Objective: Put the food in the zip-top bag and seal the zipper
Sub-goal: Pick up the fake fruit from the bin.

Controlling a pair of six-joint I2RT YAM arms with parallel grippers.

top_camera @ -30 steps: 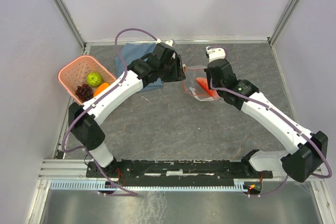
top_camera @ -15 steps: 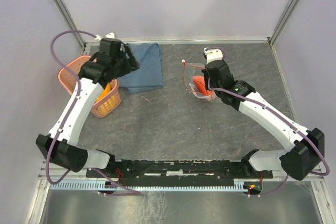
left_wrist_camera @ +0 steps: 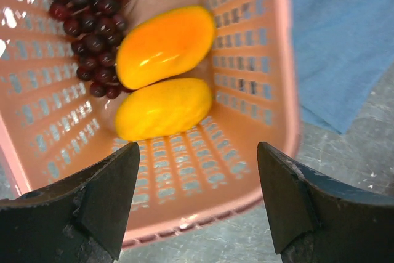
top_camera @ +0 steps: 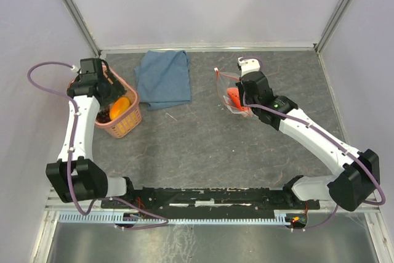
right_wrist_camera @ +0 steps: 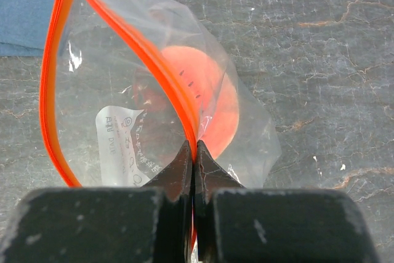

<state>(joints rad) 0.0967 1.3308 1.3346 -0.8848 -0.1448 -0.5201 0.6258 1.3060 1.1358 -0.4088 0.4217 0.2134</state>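
Pink perforated plastic basket (left_wrist_camera: 271, 90) lies beneath the left fingers (left_wrist_camera: 104, 195), which stand wide apart, holding nothing. Below their tips a yellow oval toy fruit (left_wrist_camera: 163, 108) touches an orange oval toy fruit (left_wrist_camera: 163, 46), with dark purple grapes (left_wrist_camera: 86, 23) beyond. Closing here would catch only air above the basket. The right fingers (right_wrist_camera: 178, 170) are pinched together on the orange-red zipper strip (right_wrist_camera: 143, 46) of the clear crinkly zip-top bag (right_wrist_camera: 111, 90), which spreads ahead of them over the grey counter (right_wrist_camera: 308, 60). Held by one edge, its mouth may sag closed.
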